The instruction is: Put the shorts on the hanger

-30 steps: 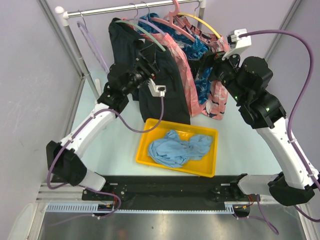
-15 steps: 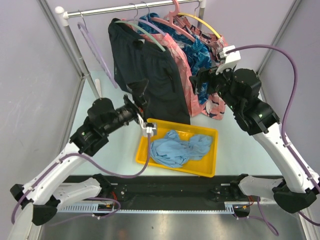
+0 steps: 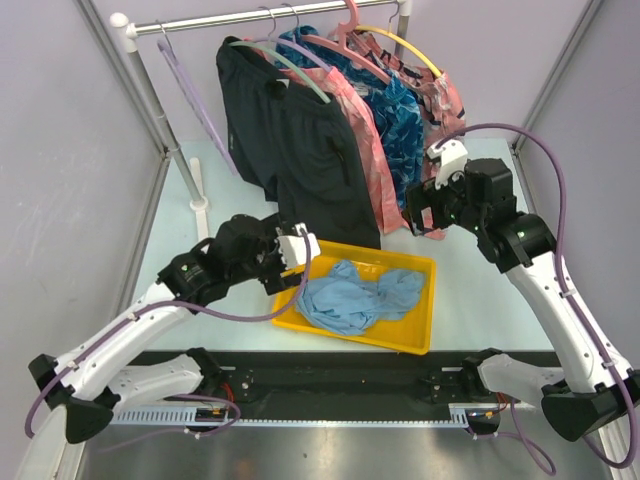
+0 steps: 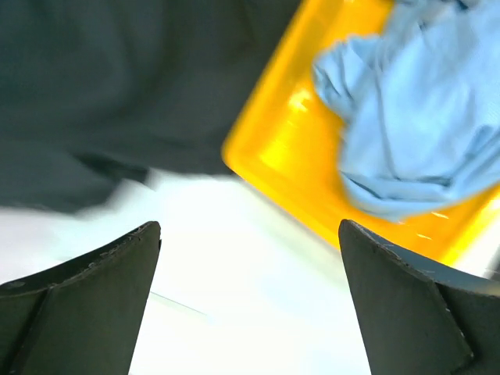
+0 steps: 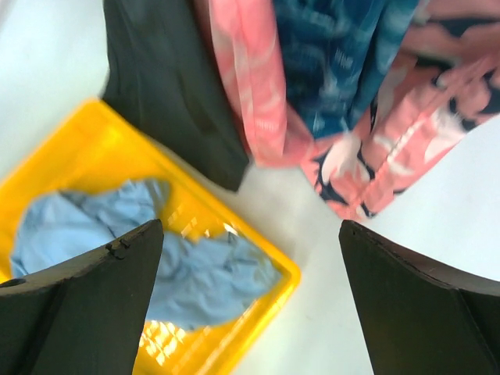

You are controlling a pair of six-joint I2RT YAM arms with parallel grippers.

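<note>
I see plain black fabric shorts [image 3: 300, 150], a thin pale green plastic hanger [image 3: 287, 66], pink fabric shorts with pale blotches [image 3: 352, 125], a blue patterned cloth [image 3: 395, 112], a bright yellow plastic tray [image 3: 431, 305] and a light blue crumpled cloth [image 3: 355, 295].

No legible text, labels, brands or numbers on anything here.

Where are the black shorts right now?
In the top view, the shorts hang on the hanger from the rail, back left, beside the pink shorts and behind the yellow tray.

A robot lab cell: lavender panel walls [image 3: 50, 150], aluminium framing [image 3: 127, 85], a clothes rail [image 3: 200, 20].
</note>
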